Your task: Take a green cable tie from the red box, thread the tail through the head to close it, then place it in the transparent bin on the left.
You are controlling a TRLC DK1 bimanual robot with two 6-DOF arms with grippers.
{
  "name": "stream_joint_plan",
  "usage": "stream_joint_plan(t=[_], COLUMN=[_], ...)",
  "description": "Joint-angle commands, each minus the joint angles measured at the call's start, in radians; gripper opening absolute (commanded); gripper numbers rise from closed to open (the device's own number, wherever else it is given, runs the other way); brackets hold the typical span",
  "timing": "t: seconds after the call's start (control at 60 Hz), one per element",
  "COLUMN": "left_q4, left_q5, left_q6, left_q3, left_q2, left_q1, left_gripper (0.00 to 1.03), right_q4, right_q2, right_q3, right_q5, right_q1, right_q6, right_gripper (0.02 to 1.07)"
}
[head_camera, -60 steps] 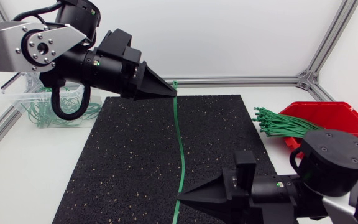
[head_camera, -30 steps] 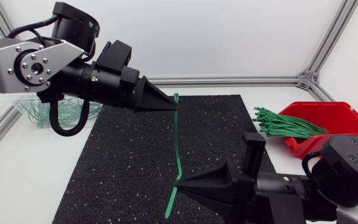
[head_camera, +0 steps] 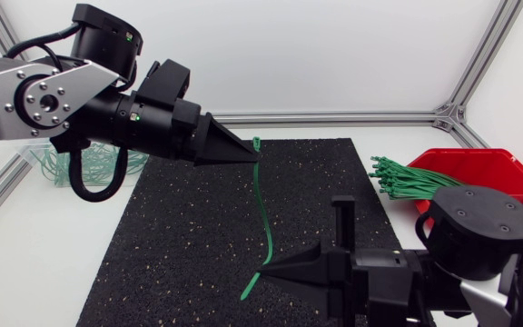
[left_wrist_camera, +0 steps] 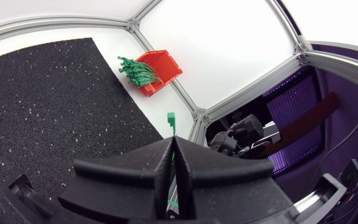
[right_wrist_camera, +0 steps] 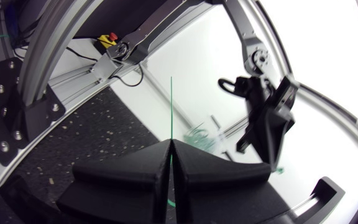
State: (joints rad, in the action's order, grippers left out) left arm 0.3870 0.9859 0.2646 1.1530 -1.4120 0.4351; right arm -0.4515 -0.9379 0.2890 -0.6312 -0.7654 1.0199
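Observation:
A green cable tie (head_camera: 260, 204) hangs stretched over the black mat (head_camera: 180, 227), held by both arms. My left gripper (head_camera: 256, 156) is shut on its upper end, and the square head (left_wrist_camera: 171, 118) pokes out past the fingertips. Near the mat's front, my right gripper (head_camera: 262, 270) is shut on the strap, with the thin tail (right_wrist_camera: 171, 106) sticking out beyond the fingers. The red box (head_camera: 493, 174) at the right holds a bundle of green ties (head_camera: 416, 182). The transparent bin (head_camera: 57, 166) at the far left is partly hidden behind my left arm.
The mat covers the table's middle, with bare white table on both sides. An aluminium frame rail (head_camera: 334, 117) runs along the back edge. In the left wrist view the red box (left_wrist_camera: 160, 68) lies far ahead of the gripper.
The right gripper has shifted slightly at about the same height, and a short tail still hangs below it. The left gripper has shifted slightly toward the front, and the tie bows a little.

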Motion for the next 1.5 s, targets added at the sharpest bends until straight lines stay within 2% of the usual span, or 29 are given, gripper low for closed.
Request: stream_joint_plan(t=[0.0, 0.1, 0.283, 0.35, 0.467, 0.6, 0.7, 0.817, 1.05, 1.233, 1.333, 1.483], left_q4=[-0.002, -0.017, -0.129, -0.188, -0.231, -0.278, -0.330, -0.343, -0.404, -0.473, -0.557, -0.741], left_q5=[0.000, 0.000, 0.000, 0.000, 0.000, 0.002, 0.002, 0.016, 0.060, 0.099, 0.115, 0.122], left_q6=[-0.010, -0.013, -0.001, 0.018, 0.027, 0.055, 0.084, 0.085, 0.088, 0.096, 0.124, 0.185], left_q3=[-0.038, -0.052, -0.125, -0.154, -0.182, -0.207, -0.226, -0.237, -0.266, -0.315, -0.357, -0.434], left_q2=[0.022, 0.030, 0.070, 0.082, 0.088, 0.087, 0.091, 0.102, 0.119, 0.153, 0.162, 0.156], left_q1=[0.007, 0.005, 0.002, 0.001, -0.004, -0.006, -0.007, -0.009, -0.019, -0.030, -0.035, -0.042], left_gripper=[0.04, 0.04, 0.04, 0.04, 0.04, 0.04, 0.04, 0.04, 0.04, 0.04, 0.04, 0.04], right_q4=[0.103, 0.122, 0.280, 0.307, 0.353, 0.456, 0.473, 0.487, 0.487, 0.485, 0.478, 0.476], right_q2=[0.025, 0.027, 0.031, 0.036, 0.053, 0.068, 0.068, 0.042, -0.076, -0.137, -0.168, -0.200], right_q3=[0.070, 0.078, 0.165, 0.177, 0.217, 0.299, 0.346, 0.400, 0.509, 0.572, 0.593, 0.622], right_q5=[-0.021, -0.018, -0.015, -0.036, -0.079, -0.079, -0.045, -0.101, -0.369, -0.467, -0.507, -0.506], right_q1=[0.017, 0.005, -0.009, -0.014, -0.018, -0.014, 0.043, 0.084, 0.193, 0.230, 0.245, 0.253], right_q6=[-0.032, -0.089, -0.284, -0.305, -0.405, -0.615, -0.951, -1.077, -1.457, -1.712, -1.857, -2.052], right_gripper=[0.08, 0.08, 0.08, 0.08, 0.08, 0.08, 0.07, 0.08, 0.08, 0.08, 0.08, 0.08])
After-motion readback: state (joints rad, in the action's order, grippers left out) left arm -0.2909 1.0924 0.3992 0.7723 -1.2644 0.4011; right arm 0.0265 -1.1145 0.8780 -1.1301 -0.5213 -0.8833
